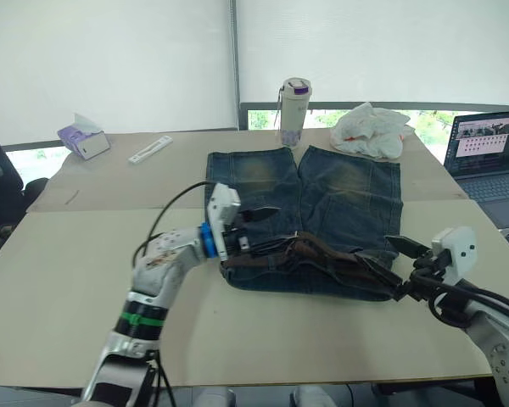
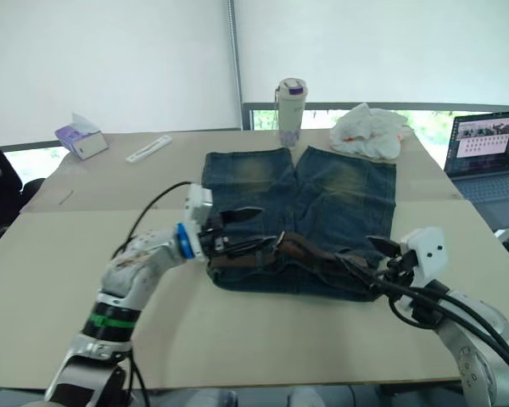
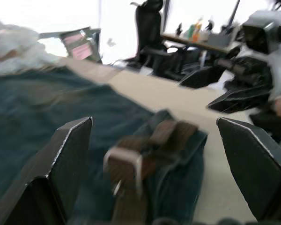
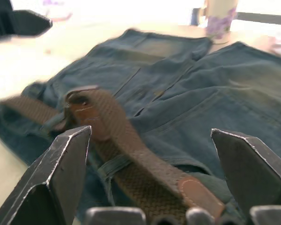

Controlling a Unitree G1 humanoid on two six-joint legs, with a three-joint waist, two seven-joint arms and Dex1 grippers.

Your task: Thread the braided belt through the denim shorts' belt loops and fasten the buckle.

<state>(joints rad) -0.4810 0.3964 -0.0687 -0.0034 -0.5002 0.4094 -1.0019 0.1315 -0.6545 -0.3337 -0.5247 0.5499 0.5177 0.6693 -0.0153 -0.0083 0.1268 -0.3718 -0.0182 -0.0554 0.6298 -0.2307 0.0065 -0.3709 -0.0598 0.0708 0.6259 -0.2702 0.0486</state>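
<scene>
The denim shorts [image 1: 339, 195] lie flat on the table, waistband toward me and legs pointing away. The braided belt [image 1: 322, 256], dark brown, lies in a loose bunch along the waistband. Its silver buckle [image 3: 124, 161] rests at the left end, right in front of my left gripper [image 1: 274, 227], which hovers open well above the waistband. My right gripper [image 1: 388, 264] is open at the waistband's right end. In the right wrist view the belt's leather tip [image 4: 193, 190] lies between the fingers, and a denim belt loop [image 4: 111, 165] crosses the strap.
A white bottle [image 1: 294, 110] with a purple lid and a white plastic bag [image 1: 371, 131] stand beyond the legs. A laptop [image 1: 488, 157] is at the far right, a tissue box [image 1: 83, 137] and a flat white strip [image 1: 150, 149] at the far left.
</scene>
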